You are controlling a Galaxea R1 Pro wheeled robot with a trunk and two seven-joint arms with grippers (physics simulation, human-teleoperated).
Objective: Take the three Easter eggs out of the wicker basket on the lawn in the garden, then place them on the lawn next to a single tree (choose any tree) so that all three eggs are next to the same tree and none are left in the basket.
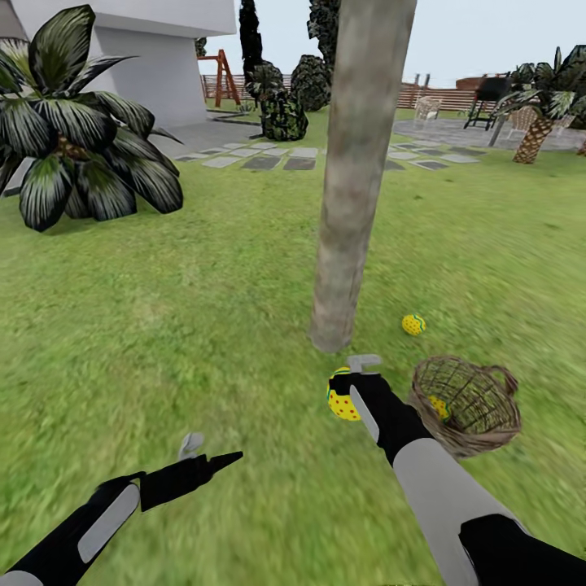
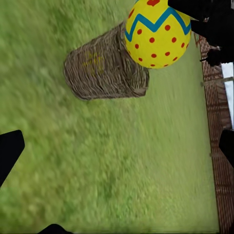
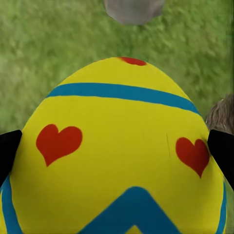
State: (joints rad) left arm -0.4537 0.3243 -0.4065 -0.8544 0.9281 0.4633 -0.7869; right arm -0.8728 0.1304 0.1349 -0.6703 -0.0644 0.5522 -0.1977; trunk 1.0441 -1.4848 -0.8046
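From the fenced garden's lawn (image 1: pixel 203 309) down to the tree (image 1: pixel 350 203), the wicker basket (image 1: pixel 468 407) holding one egg, then the egg (image 1: pixel 342 397) clamped in my right gripper (image 1: pixel 352 389), I judge a high release could roll it away; left gripper (image 1: pixel 213 460) spread, empty

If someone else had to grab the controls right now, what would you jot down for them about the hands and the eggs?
Right gripper: shut on one Easter egg, held well above the lawn near the tree.
Left gripper: open, empty, hovering high over the grass.
Done: one egg on the grass lies right of the trunk's base.
Left: set the held egg down by the same trunk, then fetch the last egg in the basket; the wicker basket sits beside the right arm, so it looks an easy reach.
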